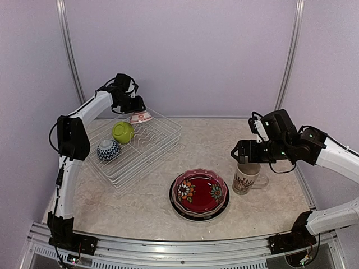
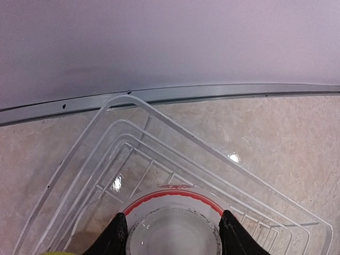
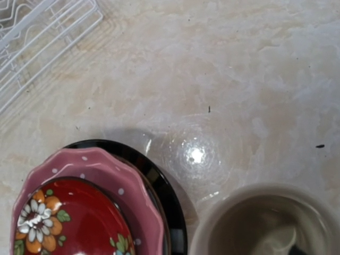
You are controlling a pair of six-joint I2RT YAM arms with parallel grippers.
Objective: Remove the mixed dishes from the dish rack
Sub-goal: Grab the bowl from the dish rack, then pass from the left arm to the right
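The white wire dish rack (image 1: pixel 147 150) stands at the left. My left gripper (image 1: pixel 133 106) is at its far corner, shut on an upside-down red-white bowl (image 1: pixel 141 117). In the left wrist view the black fingers (image 2: pixel 115 237) press both sides of the bowl (image 2: pixel 173 234), above the rack's wires (image 2: pixel 159 119). A lime green bowl (image 1: pixel 123 132) and a blue-white bowl (image 1: pixel 108 150) sit in the rack. My right gripper (image 1: pixel 247 158) hovers open just above the cream mug (image 1: pixel 245 180), which stands on the table. The mug's rim (image 3: pixel 265 218) shows in the right wrist view, with no fingers in view.
A stack of plates (image 1: pixel 199 194) lies on the table in front of the rack, a red floral one on top, then pink dotted (image 3: pixel 95 164), and black-rimmed (image 3: pixel 170 186) at the bottom. The mug stands right beside it. The back wall runs close behind the rack.
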